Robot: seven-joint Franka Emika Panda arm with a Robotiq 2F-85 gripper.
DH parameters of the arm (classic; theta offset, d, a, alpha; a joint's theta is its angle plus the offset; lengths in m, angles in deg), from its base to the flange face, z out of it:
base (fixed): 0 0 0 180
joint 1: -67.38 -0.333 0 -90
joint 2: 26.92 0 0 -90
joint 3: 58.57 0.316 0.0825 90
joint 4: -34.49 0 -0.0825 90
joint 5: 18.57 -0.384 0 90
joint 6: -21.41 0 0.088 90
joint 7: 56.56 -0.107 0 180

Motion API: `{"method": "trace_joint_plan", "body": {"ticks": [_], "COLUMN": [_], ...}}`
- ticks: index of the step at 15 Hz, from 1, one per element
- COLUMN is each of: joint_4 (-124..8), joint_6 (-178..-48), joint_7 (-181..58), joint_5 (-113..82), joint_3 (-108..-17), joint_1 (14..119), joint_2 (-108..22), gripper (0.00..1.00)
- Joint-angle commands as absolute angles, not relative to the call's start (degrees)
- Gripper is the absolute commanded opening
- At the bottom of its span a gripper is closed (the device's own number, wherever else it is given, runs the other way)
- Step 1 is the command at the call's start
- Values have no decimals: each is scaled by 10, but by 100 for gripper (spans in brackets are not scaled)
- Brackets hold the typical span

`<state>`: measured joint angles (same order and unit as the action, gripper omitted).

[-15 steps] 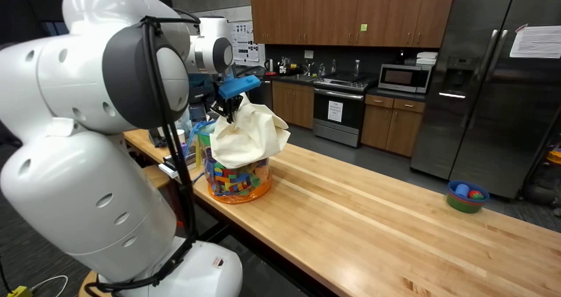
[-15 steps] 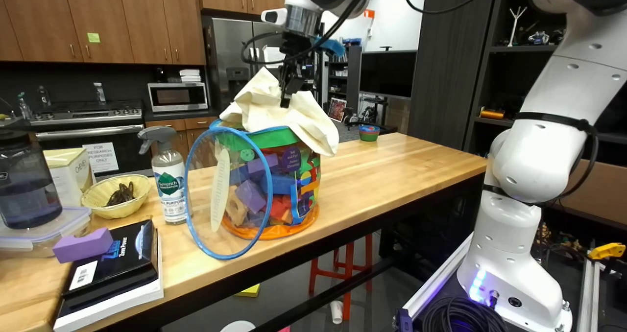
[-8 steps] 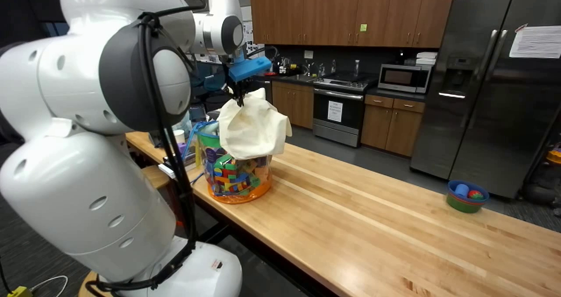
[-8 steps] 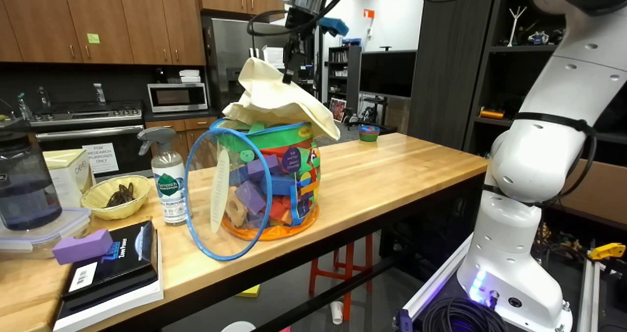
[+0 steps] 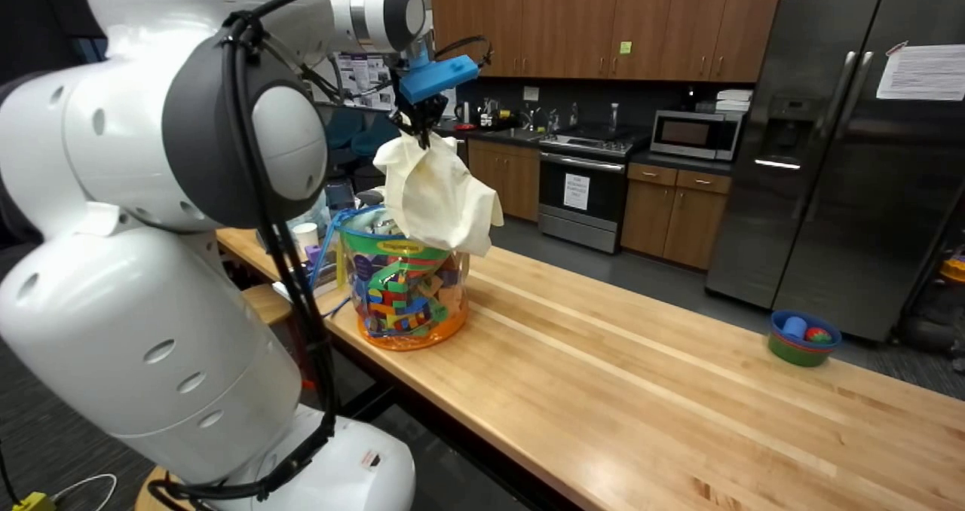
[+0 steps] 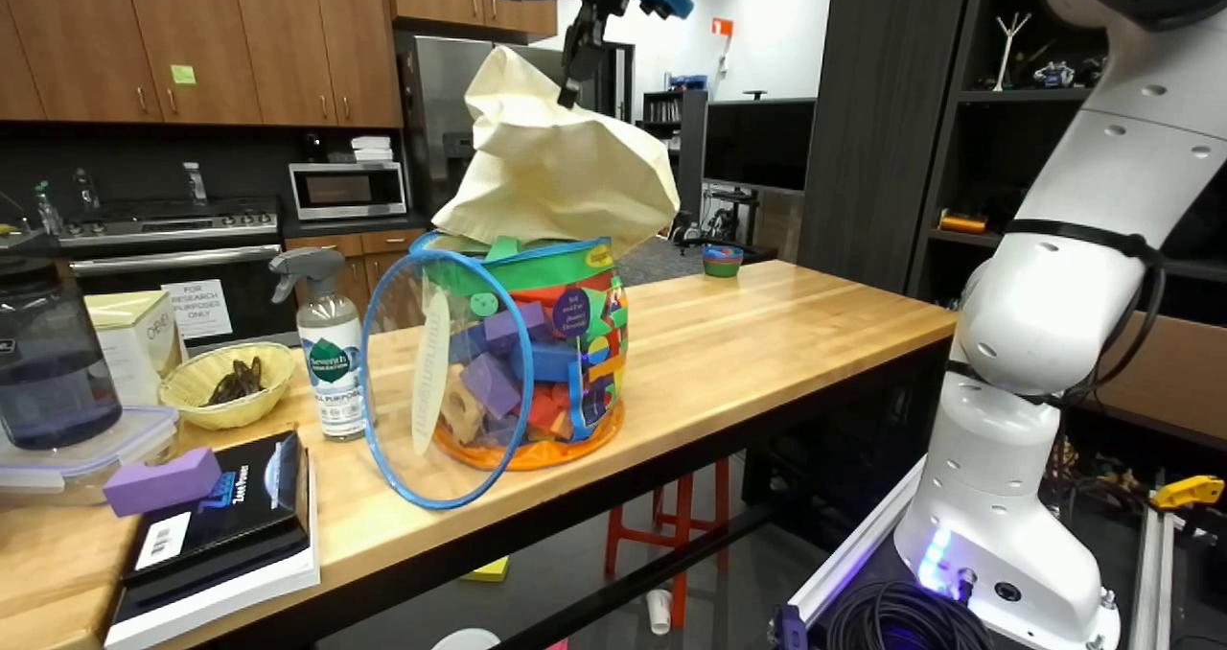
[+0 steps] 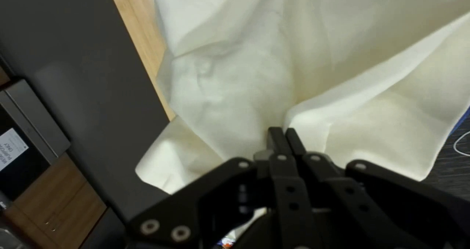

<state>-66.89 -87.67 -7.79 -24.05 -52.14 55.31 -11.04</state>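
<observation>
A cream cloth (image 5: 445,202) hangs in folds from my gripper (image 5: 424,143), whose fingers are pinched on it. In an exterior view the cloth (image 6: 566,171) spreads wide below the gripper (image 6: 568,96), its lower edge level with the rim of a clear bucket (image 6: 551,271). Whether cloth and bucket touch, I cannot tell. Colourful blocks fill the bucket, which has a green upper band and an orange base. Its blue-rimmed clear lid (image 6: 525,372) leans at its side. In the wrist view the gripper (image 7: 282,129) has its fingertips together against the cloth (image 7: 235,83), which covers most of that view.
On the wooden table (image 5: 641,390) stand stacked bowls (image 5: 801,354) at the far end. Beside the lid are a spray bottle (image 6: 331,362) and a yellow basket (image 6: 196,415). A purple block (image 6: 163,480) lies on a black box (image 6: 220,535) near the table edge.
The gripper has risen and pulled the cloth upward, so the cloth hangs longer and more of the bucket's green band and opening shows. Bucket and lid have stayed put.
</observation>
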Motion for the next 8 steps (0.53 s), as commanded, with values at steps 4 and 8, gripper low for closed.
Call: {"method": "trace_joint_plan", "body": {"ticks": [4, 8], "joint_4": [-615, -605], "joint_6": [-849, -841], "joint_7": [-108, -133], "joint_5": [-231, -234], "joint_3": [-540, -557], "joint_1": [576, 591], "joint_2": [-110, -105], "gripper": [1, 1]}}
